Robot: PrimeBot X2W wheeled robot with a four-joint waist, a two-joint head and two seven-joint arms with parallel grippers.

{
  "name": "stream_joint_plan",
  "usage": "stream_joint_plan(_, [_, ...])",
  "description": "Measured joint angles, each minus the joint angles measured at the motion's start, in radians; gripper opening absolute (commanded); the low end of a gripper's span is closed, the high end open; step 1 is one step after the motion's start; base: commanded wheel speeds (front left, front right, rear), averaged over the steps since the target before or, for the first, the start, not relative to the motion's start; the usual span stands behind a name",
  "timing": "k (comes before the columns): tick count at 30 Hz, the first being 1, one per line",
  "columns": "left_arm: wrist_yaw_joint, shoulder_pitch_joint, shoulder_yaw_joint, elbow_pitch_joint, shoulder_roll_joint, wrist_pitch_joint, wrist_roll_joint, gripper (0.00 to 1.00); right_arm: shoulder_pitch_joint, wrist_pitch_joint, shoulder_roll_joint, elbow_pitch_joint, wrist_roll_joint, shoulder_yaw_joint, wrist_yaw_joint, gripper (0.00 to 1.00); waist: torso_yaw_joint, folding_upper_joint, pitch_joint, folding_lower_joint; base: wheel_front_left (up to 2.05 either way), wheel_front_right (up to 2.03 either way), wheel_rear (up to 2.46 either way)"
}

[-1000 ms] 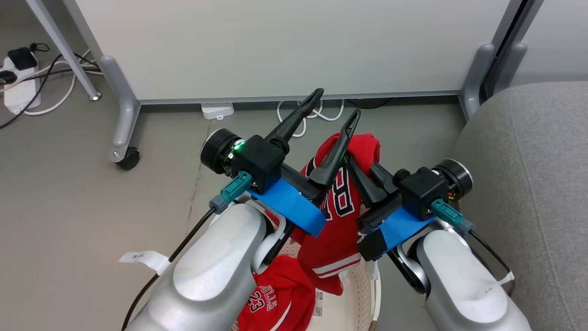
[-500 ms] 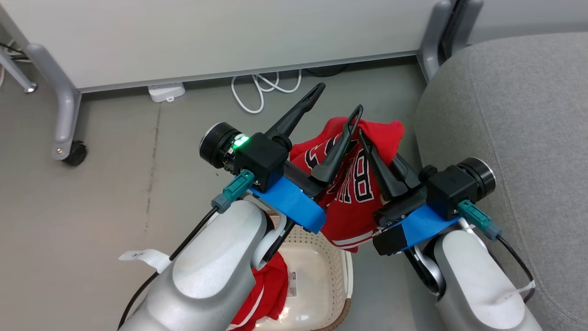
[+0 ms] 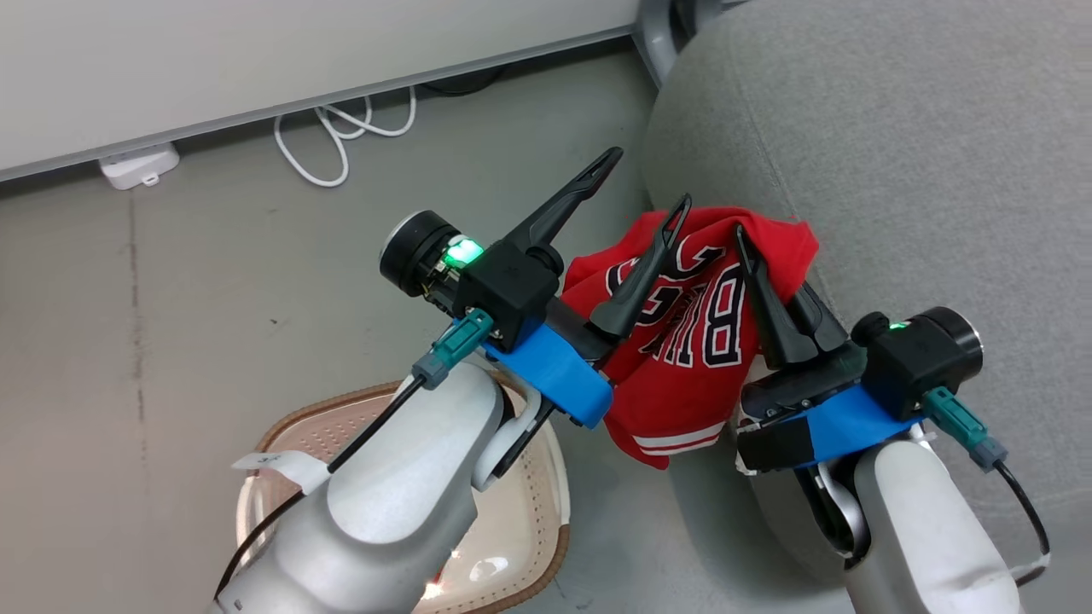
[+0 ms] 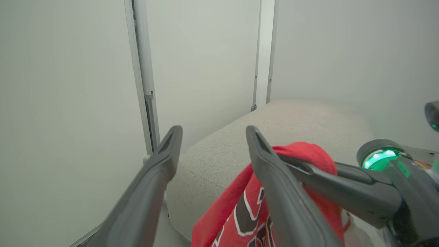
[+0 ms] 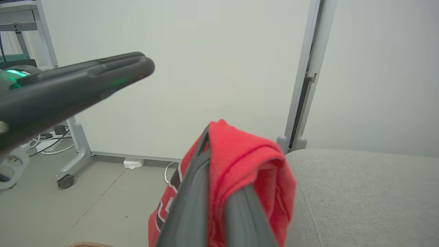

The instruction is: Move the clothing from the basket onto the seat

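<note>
Red jersey (image 3: 691,358) pinched by right gripper (image 3: 740,240), left gripper (image 3: 648,177) spread; we should clear the seat (image 3: 896,128) edge before releasing.

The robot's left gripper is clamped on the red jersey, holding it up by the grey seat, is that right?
No, it is the right gripper that is clamped on the red jersey, holding it up by the grey seat. The left gripper stands open, gripping nothing. The head view shows this.

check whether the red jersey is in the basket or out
Out: the red jersey hangs from the shut right gripper beside the seat, away from the basket.
</note>
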Motion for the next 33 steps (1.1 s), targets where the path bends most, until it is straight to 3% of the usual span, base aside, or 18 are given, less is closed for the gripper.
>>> stream_joint_plan(15, [-0.007, -0.031, -0.042, 0.026, 0.002, 0.006, 0.002, 1.0, 0.076, 0.0, 0.004, -0.057, 0.041, -0.055, 0.0, 0.0, -0.158, 0.0, 0.052, 0.0, 0.0, 0.0, 0.0])
stream_joint_plan(25, [-0.007, -0.041, -0.049, 0.032, 0.001, 0.006, -0.006, 1.0, 0.076, 0.0, 0.004, -0.064, 0.065, -0.083, 0.0, 0.0, -0.15, 0.0, 0.058, 0.0, 0.0, 0.0, 0.0])
stream_joint_plan(33, [0.002, -0.074, -0.037, 0.022, 0.009, 0.006, -0.006, 1.0, -0.08, 0.0, 0.005, -0.094, 0.043, -0.146, 0.0, 0.0, -0.125, 0.0, 0.1, 0.0, 0.0, 0.0, 0.0])
